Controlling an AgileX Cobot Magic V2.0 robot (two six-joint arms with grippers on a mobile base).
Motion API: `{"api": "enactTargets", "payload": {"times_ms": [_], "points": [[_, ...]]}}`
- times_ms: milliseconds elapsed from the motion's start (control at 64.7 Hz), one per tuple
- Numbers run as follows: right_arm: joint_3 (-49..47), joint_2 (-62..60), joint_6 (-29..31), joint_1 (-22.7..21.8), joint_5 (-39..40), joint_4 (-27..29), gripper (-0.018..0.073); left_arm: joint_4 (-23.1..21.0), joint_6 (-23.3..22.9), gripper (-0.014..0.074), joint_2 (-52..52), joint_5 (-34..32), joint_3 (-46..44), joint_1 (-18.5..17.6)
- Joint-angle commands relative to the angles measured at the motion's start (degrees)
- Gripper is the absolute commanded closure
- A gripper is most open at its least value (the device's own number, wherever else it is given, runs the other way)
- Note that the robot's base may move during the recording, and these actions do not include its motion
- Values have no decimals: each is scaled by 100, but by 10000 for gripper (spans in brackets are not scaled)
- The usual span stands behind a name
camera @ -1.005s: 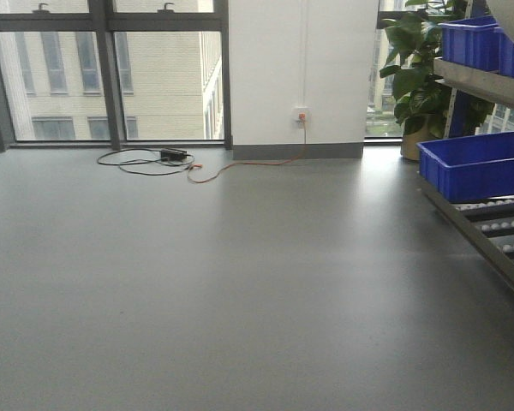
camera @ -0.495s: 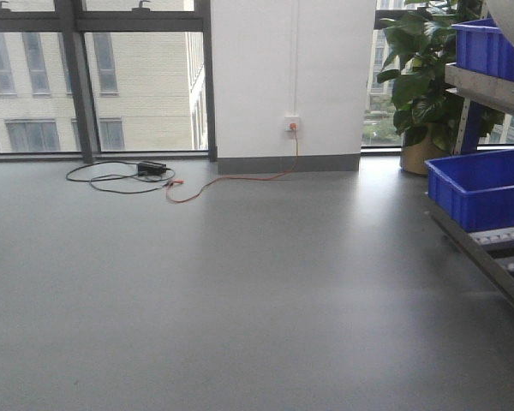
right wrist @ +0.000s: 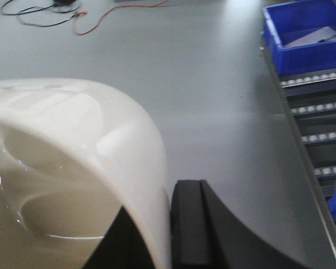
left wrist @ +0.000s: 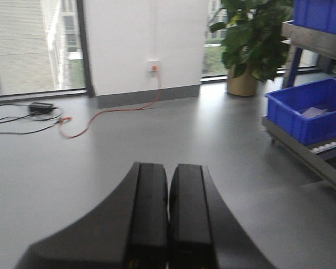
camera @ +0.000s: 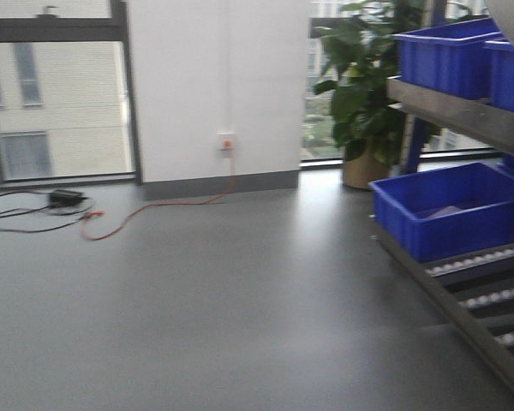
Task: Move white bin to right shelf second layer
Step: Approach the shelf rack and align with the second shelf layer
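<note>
Floor (camera: pixel 240 300): plain grey and bare through the middle. The front view is slightly blurred.
Wall (camera: pixel 214 77): a white pillar at the floor's far edge, with a window (camera: pixel 51 103) to its left.
Right shelf (camera: pixel 463 116): a steel rack along the floor's right edge. Two levels show, and I cannot tell which one counts as the second.
Roller tracks (camera: pixel 493 295): white rollers in steel channels on the lower level, sloping.
Blue crates: one (camera: pixel 437 214) sits at the far end of the lower level, and more (camera: pixel 441 60) stand on the upper level.
Plant (camera: pixel 360 86): potted, in the floor's far right corner just beyond the rack.
White bin (right wrist: pixel 73 145): held in the air beside the rack, on no level. In the front view only a corner of it shows, at the top right above the upper crates.
Right gripper (right wrist: pixel 159 216): clamped on the bin's wall. One black finger (right wrist: pixel 193 224) is outside the wall; the other is mostly hidden behind it.
Left gripper (left wrist: pixel 169 174): fingers pressed together, nothing between them.
Cables: an orange cable (camera: pixel 154 210) runs from a wall socket (camera: pixel 227 141) across the floor to black leads (camera: pixel 34 214) by the window.
</note>
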State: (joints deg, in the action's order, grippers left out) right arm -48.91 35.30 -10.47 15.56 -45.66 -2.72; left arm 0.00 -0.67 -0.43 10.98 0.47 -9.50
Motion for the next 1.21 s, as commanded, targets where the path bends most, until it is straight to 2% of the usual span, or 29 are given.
{"api": "enactTargets", "payload": {"times_ms": [0, 1191], "points": [[-173, 12, -5, -34, 521, -26, 501, 0, -42, 512, -83, -514, 156, -38], [-173, 12, -5, -34, 521, -26, 501, 0, -42, 512, -83, -514, 156, -38]]}}
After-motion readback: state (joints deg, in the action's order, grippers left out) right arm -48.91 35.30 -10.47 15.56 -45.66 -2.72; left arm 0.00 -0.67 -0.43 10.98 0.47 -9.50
